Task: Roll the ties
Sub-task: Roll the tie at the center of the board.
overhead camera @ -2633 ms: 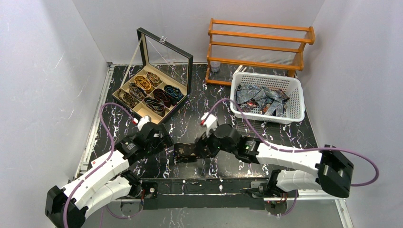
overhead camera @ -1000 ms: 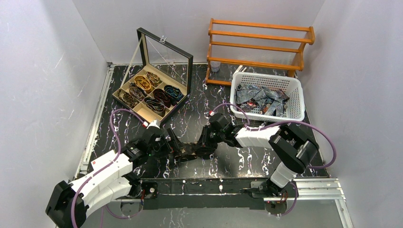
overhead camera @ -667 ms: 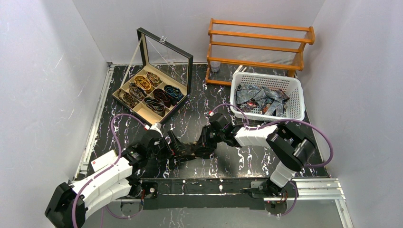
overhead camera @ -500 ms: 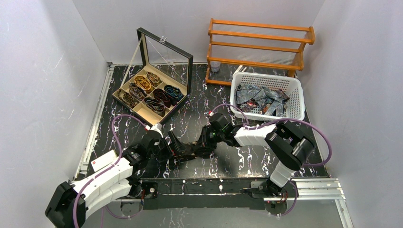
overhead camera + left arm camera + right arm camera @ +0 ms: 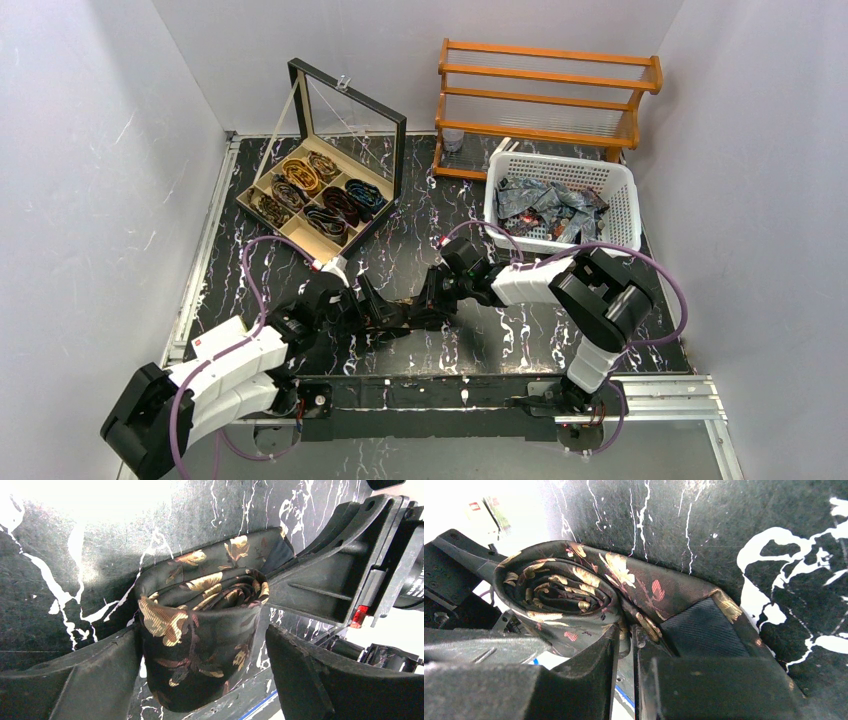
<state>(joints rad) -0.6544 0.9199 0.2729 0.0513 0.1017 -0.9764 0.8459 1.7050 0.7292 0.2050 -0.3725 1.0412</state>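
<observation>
Marble table (image 5: 520, 340) | box (image 5: 298, 230): coiled ties (image 5: 325, 195) | basket (image 5: 560, 245): loose ties (image 5: 550, 205) | left claw (image 5: 202, 645) released | right claw (image 5: 626, 630) grips rolled tie (image 5: 574, 580)

A robotics lab test cell: plain white walls (image 5: 100, 150) box in a black marble-patterned table (image 5: 420, 215), and two white-and-black robot arms (image 5: 225, 360), bolted to a metal rail (image 5: 420, 392), trail purple cables (image 5: 247, 275) beside a wooden rack (image 5: 548, 95), a white plastic basket (image 5: 625, 215) and a glass-lidded box (image 5: 300, 235) of rolled ties (image 5: 340, 205).
</observation>
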